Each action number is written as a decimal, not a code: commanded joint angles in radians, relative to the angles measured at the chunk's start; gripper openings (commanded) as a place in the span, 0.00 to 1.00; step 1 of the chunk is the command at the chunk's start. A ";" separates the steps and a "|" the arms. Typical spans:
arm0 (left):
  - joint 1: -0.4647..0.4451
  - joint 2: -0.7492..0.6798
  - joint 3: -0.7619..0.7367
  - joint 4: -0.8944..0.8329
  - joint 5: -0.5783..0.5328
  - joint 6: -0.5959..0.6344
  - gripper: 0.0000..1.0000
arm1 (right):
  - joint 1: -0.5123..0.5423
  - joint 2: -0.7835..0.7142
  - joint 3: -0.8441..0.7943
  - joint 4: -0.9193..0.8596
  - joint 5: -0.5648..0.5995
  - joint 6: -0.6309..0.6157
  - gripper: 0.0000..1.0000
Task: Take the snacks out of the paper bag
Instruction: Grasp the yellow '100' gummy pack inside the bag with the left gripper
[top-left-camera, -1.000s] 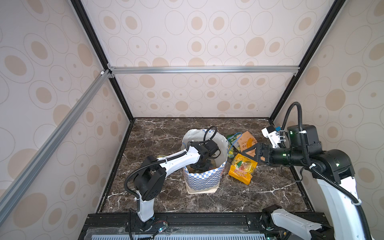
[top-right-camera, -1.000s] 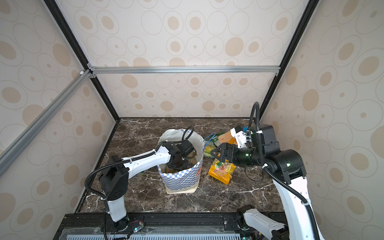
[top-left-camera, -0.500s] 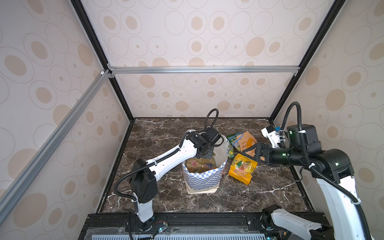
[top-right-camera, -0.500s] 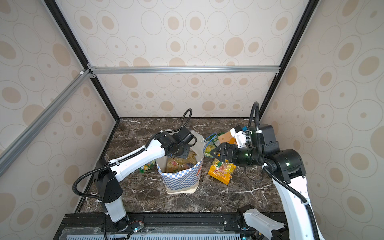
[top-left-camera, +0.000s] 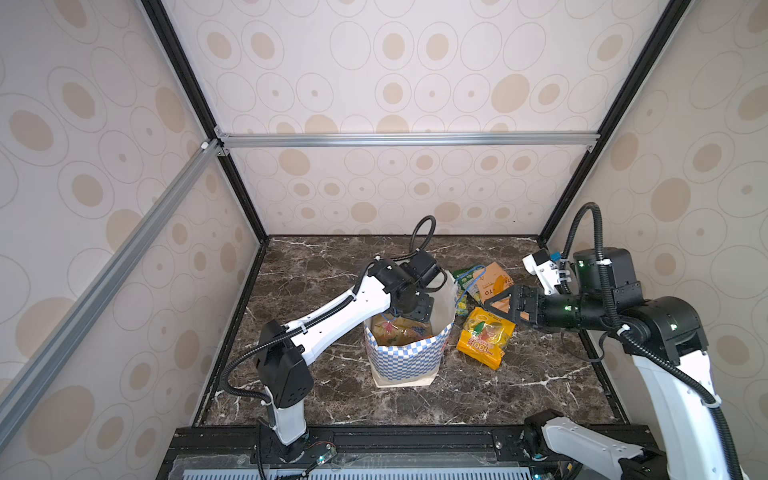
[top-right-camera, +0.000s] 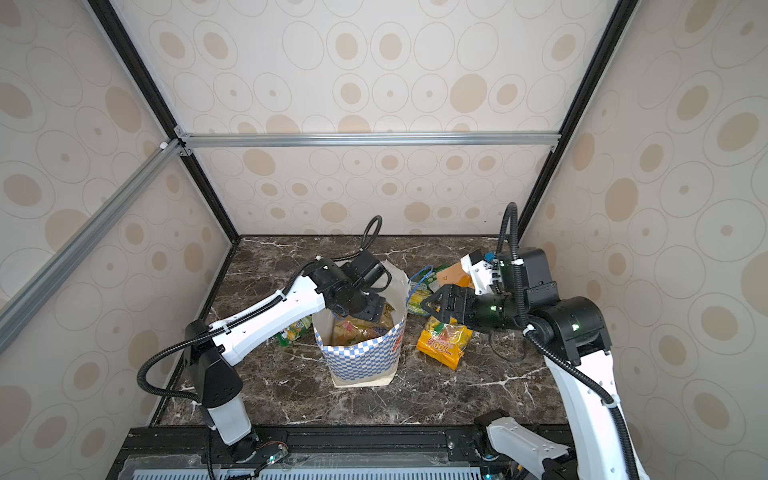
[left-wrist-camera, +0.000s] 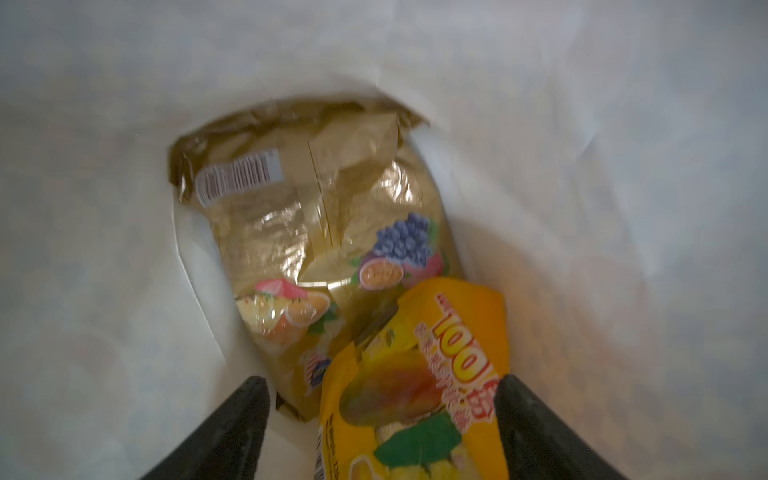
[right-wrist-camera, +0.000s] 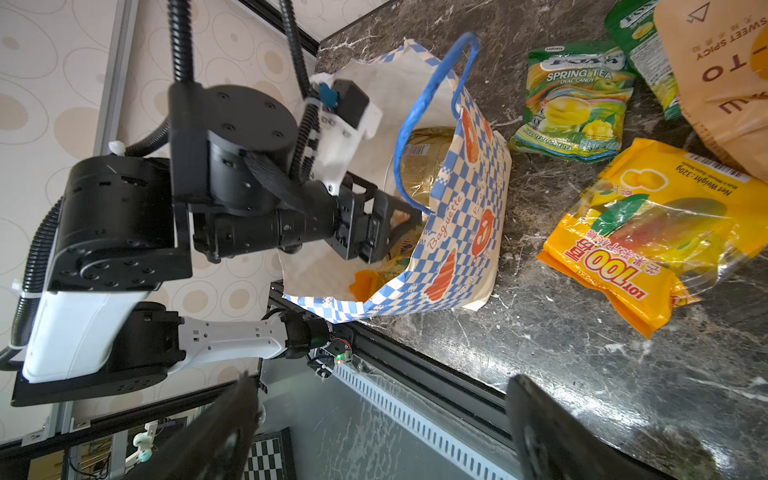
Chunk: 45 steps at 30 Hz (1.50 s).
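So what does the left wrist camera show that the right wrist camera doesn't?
Left wrist only: the blue grapes printed on the crinkly golden bag inside the white paper carrier bag. Right wrist only: that bag's checkered outside, blue cord handle, a green candy packet and a yellow gummy bag on the marble table. Both: golden bag, paper bag.

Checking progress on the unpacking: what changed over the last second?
The left gripper was shut deep in the paper bag; it rose toward the rim and has opened, a yellow packet lying between its fingers inside the bag. The right gripper, open, the bag and the packets beside it stayed put.
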 joint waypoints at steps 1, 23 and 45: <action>-0.011 -0.056 -0.019 -0.146 0.101 -0.006 0.96 | 0.007 -0.004 -0.003 0.017 -0.003 0.013 0.96; -0.021 -0.019 -0.424 0.129 0.180 -0.052 0.84 | 0.009 0.032 0.013 0.020 -0.009 -0.003 0.96; -0.018 -0.066 -0.328 0.092 0.082 -0.066 0.00 | 0.010 0.036 0.026 0.007 -0.012 -0.013 0.96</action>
